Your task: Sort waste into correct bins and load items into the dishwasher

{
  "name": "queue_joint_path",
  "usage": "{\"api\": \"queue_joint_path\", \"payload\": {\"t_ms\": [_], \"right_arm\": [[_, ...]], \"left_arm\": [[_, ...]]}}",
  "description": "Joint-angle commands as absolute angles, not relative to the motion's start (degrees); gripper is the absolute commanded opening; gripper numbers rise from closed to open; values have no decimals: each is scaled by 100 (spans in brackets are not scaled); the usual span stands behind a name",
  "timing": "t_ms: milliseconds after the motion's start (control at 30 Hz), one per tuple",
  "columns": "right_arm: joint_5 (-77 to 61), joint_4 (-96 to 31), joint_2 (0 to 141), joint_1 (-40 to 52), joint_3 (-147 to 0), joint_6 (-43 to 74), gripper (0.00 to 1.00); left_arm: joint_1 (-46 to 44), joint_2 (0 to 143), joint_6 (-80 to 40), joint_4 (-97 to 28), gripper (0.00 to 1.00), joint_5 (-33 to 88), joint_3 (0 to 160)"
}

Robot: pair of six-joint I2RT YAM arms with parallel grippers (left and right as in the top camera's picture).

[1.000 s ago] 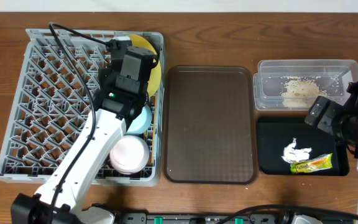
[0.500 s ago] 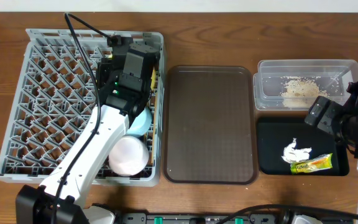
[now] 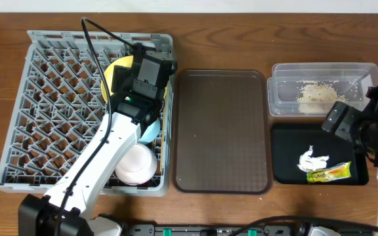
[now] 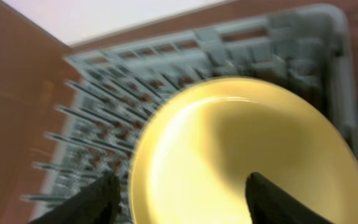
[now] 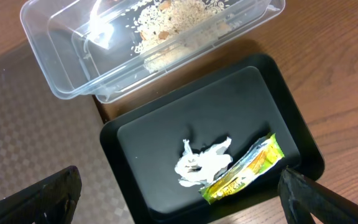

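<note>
Yellow plate lies nearly flat in the far right part of the grey dish rack, partly hidden under the left arm's wrist in the overhead view. Left arm runs from the near left edge diagonally up across the rack, its white forearm over the rack's right columns and the wrist pitched toward the plate. In the left wrist view, the left hand has its fingers spread wide, dark tips at the lower left and lower right, with the plate's face filling the space beyond them. Not clamped on it; cannot tell if the tips touch it, view is blurred.

Light blue bowl sits in the rack just beside the forearm, white bowl nearer the rack's front right corner.

Right arm is folded at the right edge of the worktop, wrist over the black tray. Right hand has its fingers wide apart, holding nothing, above the tray.

On the tray lie the white tissue and the snack wrapper, touching each other. Clear tub is just behind the tray, with the beige food scraps inside. Brown serving tray lies between the rack and the bins.
</note>
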State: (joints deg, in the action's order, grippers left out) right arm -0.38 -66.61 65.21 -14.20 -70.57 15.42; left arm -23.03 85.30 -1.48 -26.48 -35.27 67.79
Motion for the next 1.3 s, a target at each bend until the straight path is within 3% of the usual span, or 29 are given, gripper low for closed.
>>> {"api": "queue_joint_path", "payload": {"t_ms": [0,200,433,733,1000,1200,1267], "right_arm": [[-25,-6667,6514,-1457,-7124,1538,99],[-25,-6667,6514,-1457,-7122,1538,99],[-25,-6667,6514,-1457,-7124,1538,99],[-25,-6667,6514,-1457,-7124,1535,99],[-25,-6667,6514,-1457,-7124,1538,99],[-25,-6667,6514,-1457,-7124,1538,99],[-25,-6667,6514,-1457,-7124,1538,99]], "left_arm": [[-2174,8552,-720,-2766,72,-2296,6775],[-1614,8493,-1920,-3461,79,-1828,6775],[-62,8493,-1986,-3688,79,701,6775],[834,8514,-1577,-3918,79,1269,6663],[1015,8809,-1568,-3509,69,1323,6208],[1048,9236,-1133,-3109,67,2652,6195],[1052,9351,-1133,-3050,51,2698,6195]]}}
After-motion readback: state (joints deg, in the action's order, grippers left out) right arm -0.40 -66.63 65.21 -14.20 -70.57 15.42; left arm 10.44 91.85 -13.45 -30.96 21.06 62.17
